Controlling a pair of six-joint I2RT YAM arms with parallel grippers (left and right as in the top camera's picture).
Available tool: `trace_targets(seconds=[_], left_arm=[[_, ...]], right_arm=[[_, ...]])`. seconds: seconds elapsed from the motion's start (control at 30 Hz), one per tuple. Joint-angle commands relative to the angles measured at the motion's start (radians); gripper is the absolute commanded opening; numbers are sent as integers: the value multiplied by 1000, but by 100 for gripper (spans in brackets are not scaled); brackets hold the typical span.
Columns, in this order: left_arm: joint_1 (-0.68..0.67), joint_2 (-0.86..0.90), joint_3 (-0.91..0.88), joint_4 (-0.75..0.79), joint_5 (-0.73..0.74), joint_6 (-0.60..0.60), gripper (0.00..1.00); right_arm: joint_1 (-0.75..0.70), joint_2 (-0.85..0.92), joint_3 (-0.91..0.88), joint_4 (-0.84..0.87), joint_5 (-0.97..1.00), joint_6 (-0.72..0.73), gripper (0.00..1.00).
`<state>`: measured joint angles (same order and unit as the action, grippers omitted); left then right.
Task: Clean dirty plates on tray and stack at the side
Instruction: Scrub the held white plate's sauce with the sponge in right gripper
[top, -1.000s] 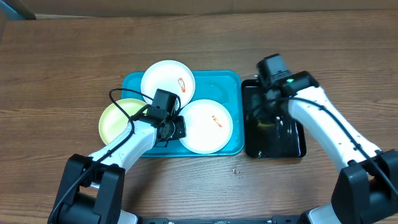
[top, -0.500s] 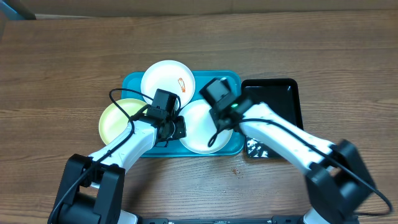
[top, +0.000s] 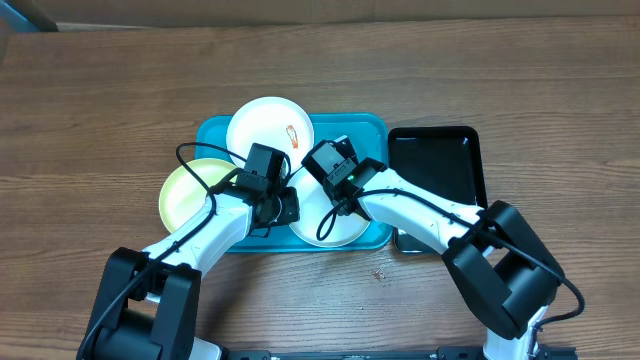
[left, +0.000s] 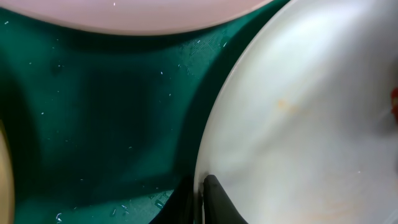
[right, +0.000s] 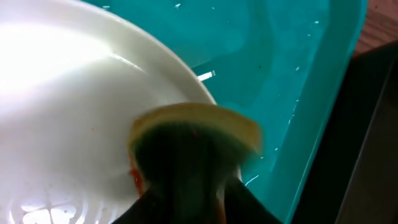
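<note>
While the left gripper (left: 202, 186) pinches shut on the rim of the near white plate (top: 312, 222), the right gripper (right: 186, 205) clamps a sponge (right: 193, 134) against its glossy face. An orange-red smear (right: 133, 177) shows beside it. This plate lies near-right in the turquoise tray (top: 365, 130). The far white plate (top: 265, 130) is smeared too, and the yellow-green plate (top: 185, 195) overhangs the left rim.

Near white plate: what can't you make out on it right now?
How dirty: overhead, the right gripper covers the near white plate's middle; right wrist, the sponge hides all but a red trace.
Left fingers at its rim: left wrist, cut off by the bottom edge; overhead, hidden under the wrist.
Sponge contact: right wrist, blurred.
</note>
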<state>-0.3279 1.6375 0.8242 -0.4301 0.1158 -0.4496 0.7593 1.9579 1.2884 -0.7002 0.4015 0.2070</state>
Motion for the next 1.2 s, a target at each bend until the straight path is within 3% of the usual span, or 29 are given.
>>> trace_targets(seconds=[0.0, 0.13, 0.23, 0.43, 0.53, 0.77, 0.87, 1.17], left_arm=[[-6, 10, -4, -3, 8, 8, 9], [-6, 10, -4, -3, 8, 8, 10], [-6, 10, -4, -3, 8, 8, 11], [-6, 10, -4, -3, 8, 8, 10], [-6, 10, -4, -3, 8, 8, 4], [-6, 10, -4, -3, 8, 8, 4], [-6, 10, -4, -3, 8, 8, 4], [-6, 10, -4, -3, 8, 8, 4]], right_arm=[[3, -1, 20, 2, 21, 7, 36], [3, -1, 20, 0, 20, 7, 35], [3, -1, 20, -1, 9, 8, 22], [1, 0, -3, 8, -2, 12, 16], [-7, 5, -36, 39, -7, 34, 4], [-9, 8, -42, 41, -141, 40, 4], [-9, 8, -56, 44, -157, 117, 4], [-9, 10, -65, 50, -197, 115, 4]])
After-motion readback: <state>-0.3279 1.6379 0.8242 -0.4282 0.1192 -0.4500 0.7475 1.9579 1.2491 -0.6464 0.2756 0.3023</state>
